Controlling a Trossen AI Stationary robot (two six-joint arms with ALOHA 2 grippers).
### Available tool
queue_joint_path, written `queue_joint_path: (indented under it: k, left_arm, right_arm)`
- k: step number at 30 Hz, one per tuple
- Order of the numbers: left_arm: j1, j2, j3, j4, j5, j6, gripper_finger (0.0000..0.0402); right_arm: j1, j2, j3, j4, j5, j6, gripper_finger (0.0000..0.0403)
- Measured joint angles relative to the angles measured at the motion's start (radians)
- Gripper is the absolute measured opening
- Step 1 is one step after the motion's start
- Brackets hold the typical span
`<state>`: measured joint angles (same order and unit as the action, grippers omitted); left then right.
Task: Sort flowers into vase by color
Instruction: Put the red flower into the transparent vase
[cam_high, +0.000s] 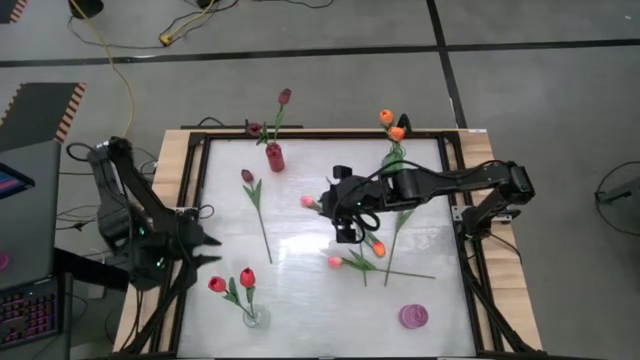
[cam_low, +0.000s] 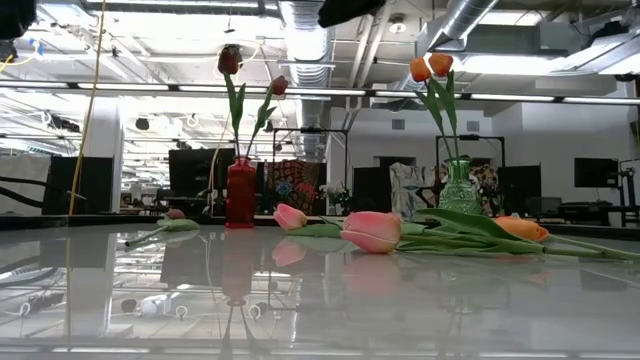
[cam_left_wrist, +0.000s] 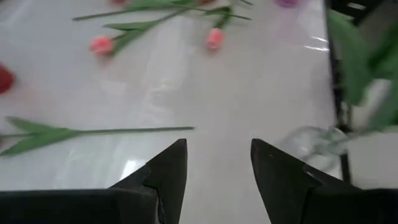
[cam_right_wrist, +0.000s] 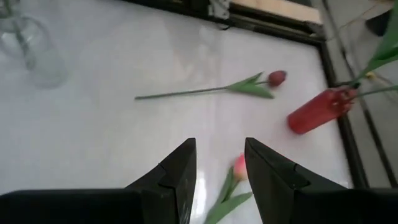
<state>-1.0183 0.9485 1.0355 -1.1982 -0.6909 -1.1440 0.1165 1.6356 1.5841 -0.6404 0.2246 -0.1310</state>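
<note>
Over mid-table your right gripper (cam_high: 345, 232) hangs open, empty | left gripper (cam_high: 205, 248) open | your low view shows pink tulip (cam_low: 371, 231) close.

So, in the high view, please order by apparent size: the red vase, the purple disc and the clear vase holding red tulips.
1. Red vase, seen as the longest shape.
2 and 3. Purple disc and clear vase look about alike, and the glass outline is faint, so I leave them unranked.

- Pink tulip (cam_right_wrist: 240, 167) lies flat just ahead of the right gripper (cam_right_wrist: 219, 165).
- Maroon tulip (cam_right_wrist: 277, 78) lies flat farther out, beside the red vase (cam_right_wrist: 317, 111).
</note>
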Motion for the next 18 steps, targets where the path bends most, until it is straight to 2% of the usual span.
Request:
queue_joint_path:
  k: [5, 8, 11, 18]
  left_arm:
    - [0.090, -0.049, -0.002, -0.042, -0.006, 0.031, 0.0164]
    - [0.158, -0.096, -0.048, -0.016, -0.006, 0.071, 0.0164]
    - [0.225, -0.159, -0.152, 0.071, 0.003, 0.091, 0.0164]
    - [0.357, -0.325, -0.430, 0.391, 0.070, 0.198, 0.0164]
  right_arm:
    - [-0.001, 0.000, 0.000, -0.060, -0.043, 0.003, 0.0162]
    - [-0.001, 0.000, -0.001, -0.093, -0.045, 0.025, 0.0162]
    - [-0.001, -0.008, -0.050, -0.084, -0.045, 0.043, 0.0162]
    - [-0.024, -0.102, -0.311, 0.090, -0.045, 0.131, 0.0162]
